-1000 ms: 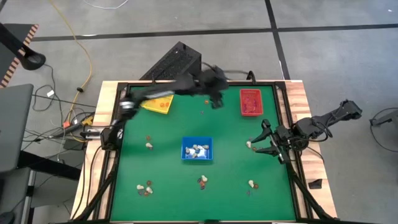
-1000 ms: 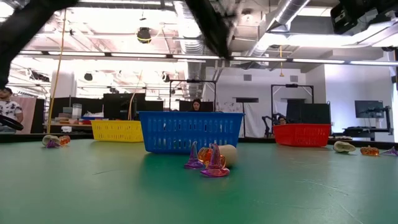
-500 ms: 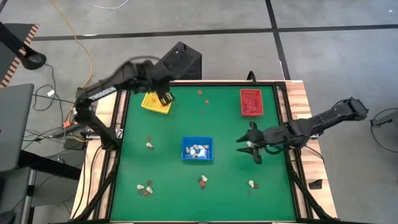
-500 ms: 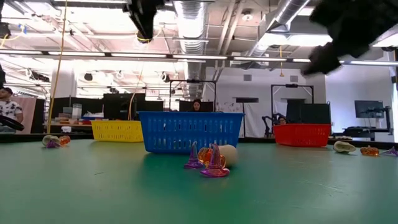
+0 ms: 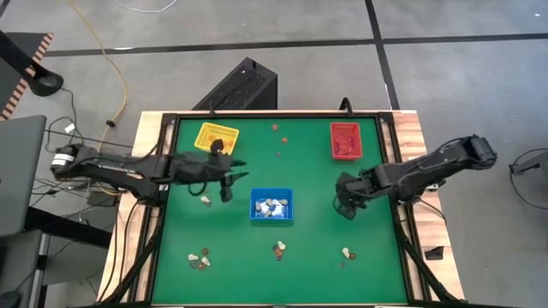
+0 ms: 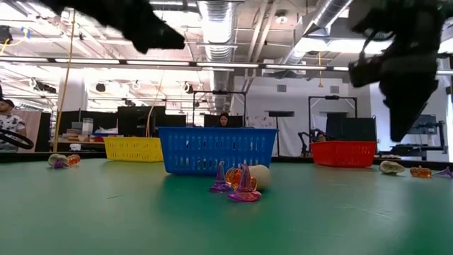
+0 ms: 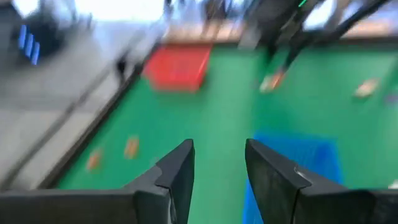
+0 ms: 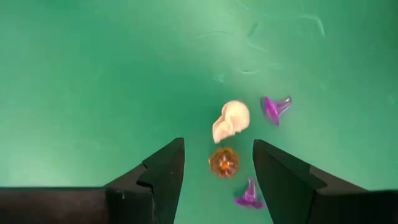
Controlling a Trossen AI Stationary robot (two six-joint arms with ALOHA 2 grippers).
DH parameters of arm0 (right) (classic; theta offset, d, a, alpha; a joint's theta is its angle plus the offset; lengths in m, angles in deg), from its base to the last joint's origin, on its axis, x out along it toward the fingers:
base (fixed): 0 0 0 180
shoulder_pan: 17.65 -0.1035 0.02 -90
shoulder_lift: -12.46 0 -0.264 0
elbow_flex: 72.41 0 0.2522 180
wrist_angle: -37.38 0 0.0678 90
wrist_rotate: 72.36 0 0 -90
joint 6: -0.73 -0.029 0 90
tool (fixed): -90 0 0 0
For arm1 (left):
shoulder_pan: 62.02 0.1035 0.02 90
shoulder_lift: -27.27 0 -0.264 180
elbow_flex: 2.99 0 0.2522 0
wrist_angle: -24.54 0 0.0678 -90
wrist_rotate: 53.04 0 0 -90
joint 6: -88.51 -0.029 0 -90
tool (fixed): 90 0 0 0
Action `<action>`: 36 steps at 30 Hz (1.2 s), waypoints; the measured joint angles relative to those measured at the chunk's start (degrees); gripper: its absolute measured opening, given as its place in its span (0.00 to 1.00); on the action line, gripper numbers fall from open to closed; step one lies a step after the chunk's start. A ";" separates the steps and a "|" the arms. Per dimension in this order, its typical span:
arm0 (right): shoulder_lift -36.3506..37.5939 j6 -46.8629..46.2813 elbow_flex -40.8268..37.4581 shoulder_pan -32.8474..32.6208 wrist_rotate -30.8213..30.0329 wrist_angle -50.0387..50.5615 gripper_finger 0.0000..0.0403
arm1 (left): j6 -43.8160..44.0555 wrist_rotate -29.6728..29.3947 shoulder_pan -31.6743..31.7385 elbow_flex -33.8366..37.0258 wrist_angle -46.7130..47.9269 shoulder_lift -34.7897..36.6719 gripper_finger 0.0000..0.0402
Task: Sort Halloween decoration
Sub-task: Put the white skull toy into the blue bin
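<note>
The Halloween decoration lies scattered on the green table as small groups of trinkets (image 5: 199, 259), (image 5: 279, 250), (image 5: 346, 254), (image 5: 205, 201). Several whitish ones sit in the blue tray (image 5: 271, 206). My right gripper (image 8: 217, 149) points down, open, above a whitish skull (image 8: 230, 120), an orange pumpkin (image 8: 224, 162) and two purple hats (image 8: 275, 107); the pumpkin lies below the gap between its fingers. My left gripper (image 5: 229, 184) hangs open and empty between the yellow tray (image 5: 216, 139) and the blue tray, pointing toward the table's right.
A red tray (image 5: 345, 141) stands at the far right and the yellow tray at the far left. Three tiny trinkets (image 5: 276, 141) lie between them. A raised black rim (image 5: 274, 116) frames the table. A dark box (image 5: 244, 85) stands beyond the far edge.
My left gripper has swung from the far middle of the table over the yellow tray, then toward the near edge, and now points level toward the right. My right gripper has shifted slightly toward the table's left and tipped over to point down at the trinkets.
</note>
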 joint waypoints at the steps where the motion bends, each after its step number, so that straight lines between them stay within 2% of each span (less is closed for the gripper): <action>1: -0.62 -0.20 -0.25 0.99 0.62 -0.70 0.55 | -2.40 1.86 -0.36 4.33 -7.61 0.95 0.33; 4: -3.15 -1.49 -0.66 3.91 1.32 -1.71 0.55 | -5.58 5.97 -0.71 14.41 -24.36 2.95 0.33; 7: -5.84 -2.99 -0.66 5.92 1.30 -2.27 0.55 | -6.54 4.15 0.16 20.03 -35.17 5.52 0.33; 13: -11.82 -4.18 -0.66 6.66 1.84 -6.45 0.55 | -4.63 2.87 2.38 22.23 -35.21 9.73 0.33; 24: -17.05 -5.78 -0.47 6.66 2.94 -7.64 0.53 | -5.17 4.39 2.50 22.30 -32.90 10.30 0.33; 30: -15.29 -5.22 0.24 6.25 3.51 -7.76 0.37 | -4.75 4.40 2.50 22.30 -32.87 10.30 0.33; 36: -13.19 0.07 5.62 3.39 3.09 -10.94 0.22 | -4.66 4.40 2.50 22.30 -32.87 10.28 0.33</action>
